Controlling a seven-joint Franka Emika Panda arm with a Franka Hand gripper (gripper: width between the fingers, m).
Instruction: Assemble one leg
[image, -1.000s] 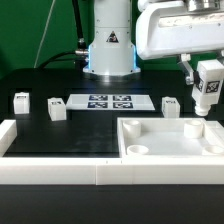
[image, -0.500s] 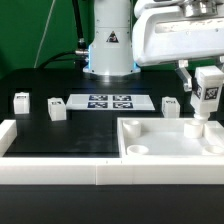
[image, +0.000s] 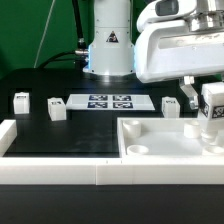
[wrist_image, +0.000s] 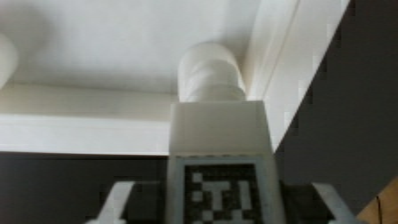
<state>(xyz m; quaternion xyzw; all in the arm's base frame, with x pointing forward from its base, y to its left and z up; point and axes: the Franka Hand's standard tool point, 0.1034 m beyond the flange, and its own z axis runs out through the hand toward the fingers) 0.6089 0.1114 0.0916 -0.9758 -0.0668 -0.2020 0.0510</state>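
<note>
My gripper (image: 212, 100) is shut on a leg (image: 213, 103), a small white block with a black-and-white tag, held upright at the exterior view's right. Its lower end sits over the near right corner of the large white tray-like piece (image: 170, 150). In the wrist view the held leg (wrist_image: 219, 150) points down at the tray's round corner recess (wrist_image: 214, 75), with my fingers (wrist_image: 121, 200) either side of it. Three more legs stand on the black table: two at the left (image: 21, 100) (image: 57, 110) and one right of the marker board (image: 170, 105).
The marker board (image: 106, 101) lies flat in the middle of the table. The robot base (image: 108, 50) stands behind it. A white frame wall (image: 50, 168) runs along the front and left edges of the work area.
My gripper with the leg has moved to the exterior view's right and lower, down toward the tray's near right corner.
</note>
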